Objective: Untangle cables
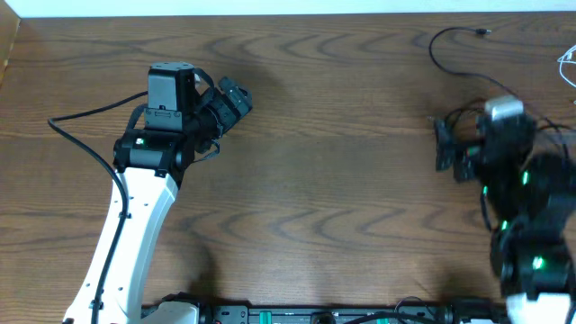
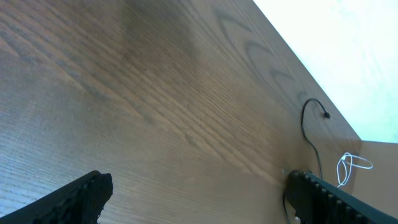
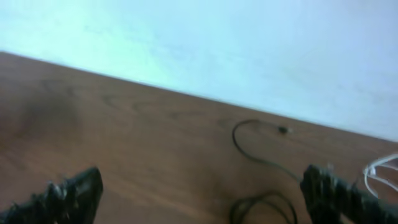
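Closest to the lens, the left gripper [image 2: 199,199] is seen with its black jaws set wide apart and nothing between them, only the brown wood-grain table [image 2: 155,93] below. The right gripper [image 3: 205,193] is likewise spread wide and empty.

The cables are found at the far right corner of the table, well apart from the left gripper. A thin black cable [image 1: 438,47] with a small plug end is curved near the far edge. A thin white looped cable [image 1: 568,61] is cut off by the right border of the overhead view.

Just ahead of the right gripper a black cable loop [image 3: 261,196] is laid, cut by the lower edge of the right wrist view. From overhead this loop is largely covered by the black right arm [image 1: 526,207], and how the strands cross cannot be made out. The right wrist view is blurred.
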You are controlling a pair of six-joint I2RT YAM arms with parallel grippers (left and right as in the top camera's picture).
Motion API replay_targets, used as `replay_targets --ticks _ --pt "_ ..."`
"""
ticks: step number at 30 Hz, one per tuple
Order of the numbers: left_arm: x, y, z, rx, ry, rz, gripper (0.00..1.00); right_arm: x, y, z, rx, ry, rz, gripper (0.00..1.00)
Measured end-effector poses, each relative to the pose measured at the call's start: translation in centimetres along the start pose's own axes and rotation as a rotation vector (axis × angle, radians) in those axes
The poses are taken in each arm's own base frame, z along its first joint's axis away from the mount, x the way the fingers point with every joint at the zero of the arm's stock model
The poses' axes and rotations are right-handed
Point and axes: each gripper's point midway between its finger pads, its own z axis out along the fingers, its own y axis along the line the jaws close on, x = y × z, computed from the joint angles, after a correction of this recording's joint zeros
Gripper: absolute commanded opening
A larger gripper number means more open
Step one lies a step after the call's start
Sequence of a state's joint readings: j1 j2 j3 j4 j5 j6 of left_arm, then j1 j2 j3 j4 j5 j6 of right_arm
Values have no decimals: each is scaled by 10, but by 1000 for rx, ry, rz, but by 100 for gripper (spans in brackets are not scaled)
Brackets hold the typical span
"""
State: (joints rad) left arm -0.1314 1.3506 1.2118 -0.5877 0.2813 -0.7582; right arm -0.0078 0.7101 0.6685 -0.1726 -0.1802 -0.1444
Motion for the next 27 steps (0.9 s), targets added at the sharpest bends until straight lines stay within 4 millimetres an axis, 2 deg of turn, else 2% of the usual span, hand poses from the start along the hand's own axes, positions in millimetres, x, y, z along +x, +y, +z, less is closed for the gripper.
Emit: replay_targets --ticks 5,13,22,27 --pt "0 0 0 -1 1 -1 96 29 7 -24 26 -97 -18 99" --pt "0 0 0 0 0 0 96 60 10 -40 62 -199 -34 99" --pt "0 0 0 0 0 0 96 81 18 -41 60 -286 -48 99" --pt "0 0 0 0 1 0 96 100 19 -37 61 -261 -44 99"
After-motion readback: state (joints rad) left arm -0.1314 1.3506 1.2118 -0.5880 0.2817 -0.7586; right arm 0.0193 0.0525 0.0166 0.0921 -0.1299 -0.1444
